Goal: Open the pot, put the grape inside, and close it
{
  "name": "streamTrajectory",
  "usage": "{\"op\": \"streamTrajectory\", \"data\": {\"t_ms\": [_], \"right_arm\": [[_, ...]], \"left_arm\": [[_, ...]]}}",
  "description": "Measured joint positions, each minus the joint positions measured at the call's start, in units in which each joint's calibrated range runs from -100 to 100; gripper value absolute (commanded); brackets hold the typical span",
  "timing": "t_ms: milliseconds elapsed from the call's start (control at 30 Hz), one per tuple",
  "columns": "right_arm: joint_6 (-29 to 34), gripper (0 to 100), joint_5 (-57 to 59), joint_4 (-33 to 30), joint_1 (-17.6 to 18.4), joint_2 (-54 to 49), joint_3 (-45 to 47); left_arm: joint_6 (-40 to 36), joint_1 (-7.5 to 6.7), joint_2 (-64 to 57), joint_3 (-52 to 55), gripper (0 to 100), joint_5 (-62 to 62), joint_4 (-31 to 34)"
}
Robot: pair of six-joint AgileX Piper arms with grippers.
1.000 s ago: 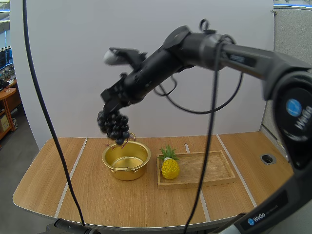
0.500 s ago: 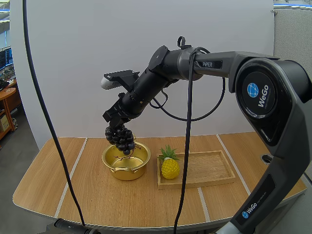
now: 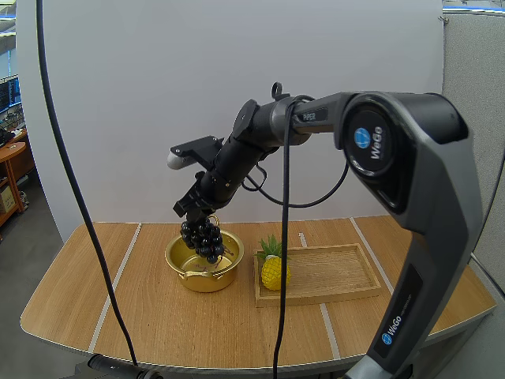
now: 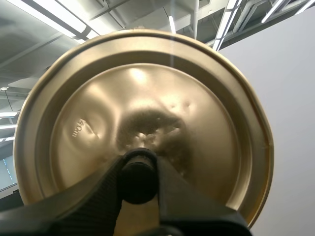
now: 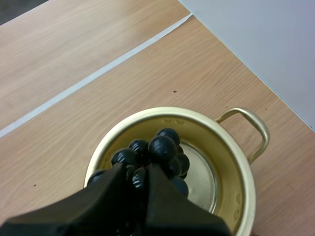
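Note:
A bunch of dark grapes [image 3: 203, 237] hangs from my right gripper [image 3: 196, 214], which is shut on its top. The bunch dangles over the mouth of the open gold pot [image 3: 183, 261] on the table, its lowest berries at about rim height. Seen from the right wrist, the grapes [image 5: 157, 150] are pinched between the black fingers [image 5: 106, 194] straight above the gold pot [image 5: 224, 162]. My left gripper [image 4: 139, 172] is shut on the black knob [image 4: 138, 172] of the gold lid [image 4: 206, 128], held up in the air.
A wooden tray [image 3: 347, 272] lies right of the pot, with a yellow toy pineapple [image 3: 274, 268] standing at its left end. The table's front and left side are bare wood with pale stripes [image 3: 118, 276].
My right arm has swung down and to the right, bringing the grape bunch from above the pot's back-left rim to hang low over its mouth.

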Motion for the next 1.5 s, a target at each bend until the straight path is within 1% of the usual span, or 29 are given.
{"op": "streamTrajectory", "data": {"t_ms": [533, 1100, 1133, 1167, 1200, 1233, 1267, 1300, 1333, 1500], "right_arm": [[-0.9, 0, -8.1, -0.7, 0.0, 10.4, 0.0], [-1.0, 0, -8.0, -0.1, 0.1, 14.6, -0.1], [-1.0, 7, -8.0, -0.1, 0.1, 14.6, -0.1], [-1.0, 17, -7.9, -0.1, 0.1, 14.7, -0.1], [-1.0, 37, -7.9, -0.1, 0.1, 14.7, -0.1], [-1.0, 53, -7.9, -0.1, 0.1, 14.7, -0.1], [-1.0, 74, -7.9, -0.1, 0.1, 14.7, -0.1], [-1.0, 92, -7.5, -0.1, 0.1, 14.7, -0.1], [-1.0, 100, -7.1, -0.1, 0.2, 14.7, -0.1], [-1.0, 100, -3.6, -0.1, 0.2, 14.7, -0.3]], "left_arm": [[0.0, 0.00, 0.0, 0.0, 0, 0.0, 0.0], [0.0, 0.00, 0.0, 0.0, 0, 0.0, 0.0], [0.0, 0.00, 0.0, 0.0, 0, 0.0, 0.0], [0.0, 0.00, 0.0, 0.0, 0, 0.0, 0.0], [0.0, 0.00, 0.0, 0.0, 0, 0.0, 0.0], [0.0, 0.00, 0.0, 0.0, 0, 0.0, 0.0], [0.0, 0.00, 0.0, 0.0, 0, 0.0, 0.0], [0.0, 0.00, 0.0, 0.0, 0, 0.0, 0.0], [0.0, 0.00, 0.0, 0.0, 0, 0.0, 0.0], [0.0, 0.00, 0.0, 0.0, 0, 0.0, 0.0]]}}
